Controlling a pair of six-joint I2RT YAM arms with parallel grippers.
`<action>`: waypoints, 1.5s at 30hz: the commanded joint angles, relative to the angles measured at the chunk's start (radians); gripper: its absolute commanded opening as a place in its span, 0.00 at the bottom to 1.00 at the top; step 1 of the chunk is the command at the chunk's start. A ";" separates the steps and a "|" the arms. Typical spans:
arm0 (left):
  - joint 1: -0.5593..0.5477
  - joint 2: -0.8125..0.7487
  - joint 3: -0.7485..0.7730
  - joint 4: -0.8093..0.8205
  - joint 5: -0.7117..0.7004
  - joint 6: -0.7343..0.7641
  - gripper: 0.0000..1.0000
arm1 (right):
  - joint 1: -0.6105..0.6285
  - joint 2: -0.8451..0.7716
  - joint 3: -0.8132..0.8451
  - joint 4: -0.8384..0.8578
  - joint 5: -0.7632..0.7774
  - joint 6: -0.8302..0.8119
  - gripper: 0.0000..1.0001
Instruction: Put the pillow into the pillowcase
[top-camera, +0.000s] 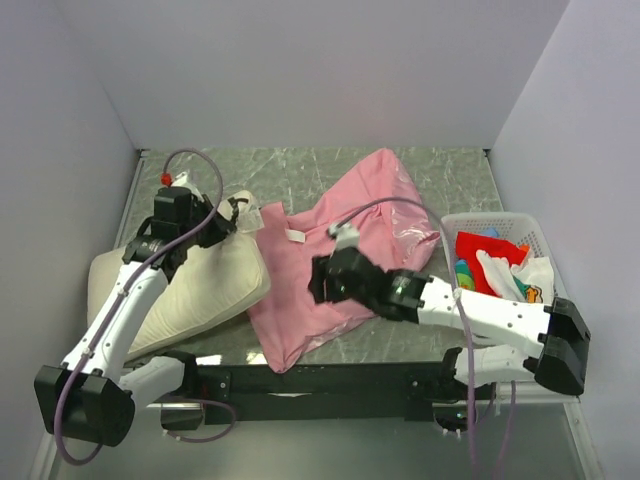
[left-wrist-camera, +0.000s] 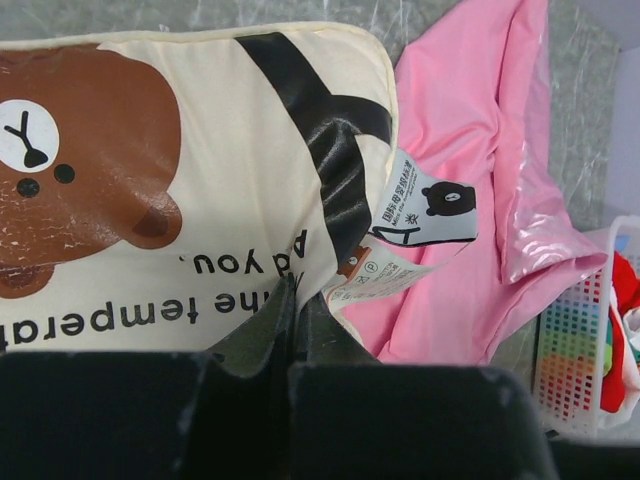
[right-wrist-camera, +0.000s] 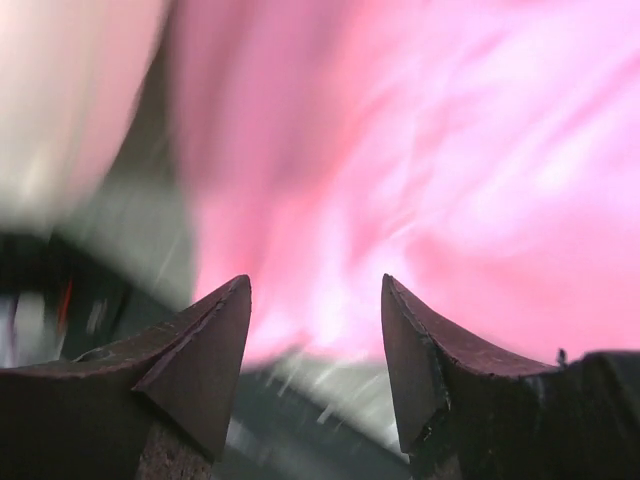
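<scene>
The cream pillow (top-camera: 200, 285) lies at the left, its bear print (left-wrist-camera: 80, 160) facing the left wrist camera. My left gripper (top-camera: 232, 215) is shut on the pillow's (left-wrist-camera: 200, 120) right edge, pinching cloth at the fingertips (left-wrist-camera: 290, 295) just beside the care labels (left-wrist-camera: 425, 215). The pink pillowcase (top-camera: 340, 250) is spread crumpled over the middle of the table, touching the pillow's right corner. Just above its near part my right gripper (top-camera: 320, 280) stands open with nothing between the fingers. The right wrist view is blurred, with pillowcase (right-wrist-camera: 450, 150) past the gripper (right-wrist-camera: 315, 285).
A white basket (top-camera: 500, 222) at the right holds a red cloth (top-camera: 480, 248) and a white printed cloth (top-camera: 522, 276); it also shows in the left wrist view as a basket (left-wrist-camera: 575, 350). Grey walls close in the marbled table (top-camera: 300, 170) on three sides.
</scene>
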 joint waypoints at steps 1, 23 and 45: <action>-0.049 0.004 -0.019 0.100 -0.018 -0.026 0.01 | -0.199 0.044 0.050 0.011 -0.032 -0.089 0.62; -0.217 0.250 -0.180 0.232 -0.222 -0.173 0.01 | -0.405 0.694 0.401 0.135 -0.144 -0.110 0.60; -0.217 0.288 -0.212 0.200 -0.288 -0.216 0.01 | -0.564 0.406 0.254 0.074 -0.059 -0.122 0.00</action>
